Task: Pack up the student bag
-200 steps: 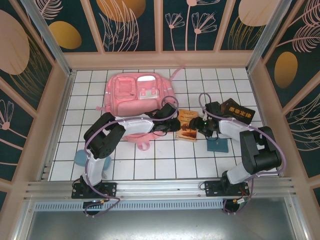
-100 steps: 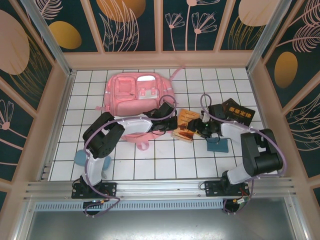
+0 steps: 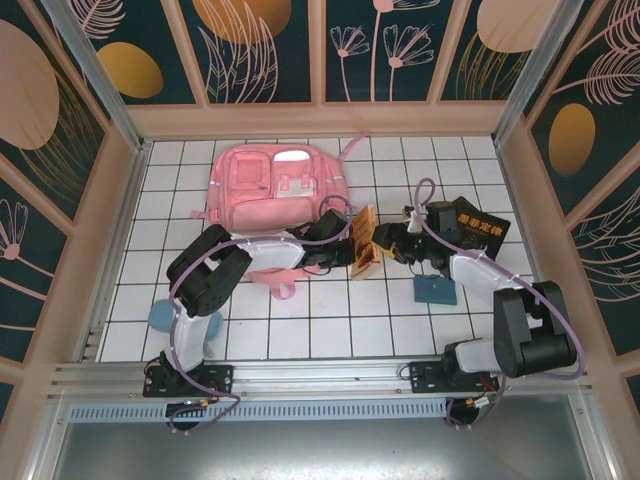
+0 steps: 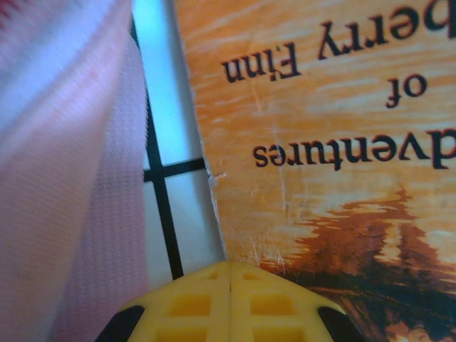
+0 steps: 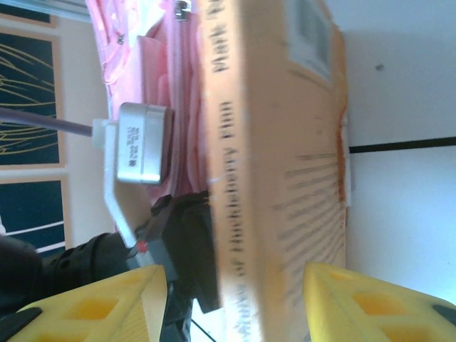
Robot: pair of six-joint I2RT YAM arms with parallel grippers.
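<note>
While the student bag [image 3: 272, 185] lies flat on the far left part of the white-tiled counter [image 3: 330, 325], front pockets facing up and a pink strap trailing off its near edge, we find an orange paperback [image 3: 363, 238] standing tilted on one edge just off the bag's near right corner. The two hands are on either side of the book. The left hand [image 3: 344, 252] reaches in from the bag side, its arm crossing the bag's near edge. From its wrist camera we see its yellow jaws pressed tight together with nothing between them, right at the lower edge of the book's cover (the title reads Adventures of Huckleberry Finn, upside down from there). A strip of bare tile separates that cover from the pink fabric on the left. The right hand [image 5: 235, 299] comes from the other side with its jaws well apart, one on each side of the spine. A gap shows between the book and the jaw on the bag side, and we cannot tell whether the other jaw touches the book. Near the right arm a small blue case [image 3: 437, 290] lies flat on the tiles, and beyond it a dark book [image 3: 480, 222] with yellow lettering lies by the right wall. A pale blue oblong thing [image 3: 160, 316] sits at the near left, partly hidden behind the left arm.
</note>
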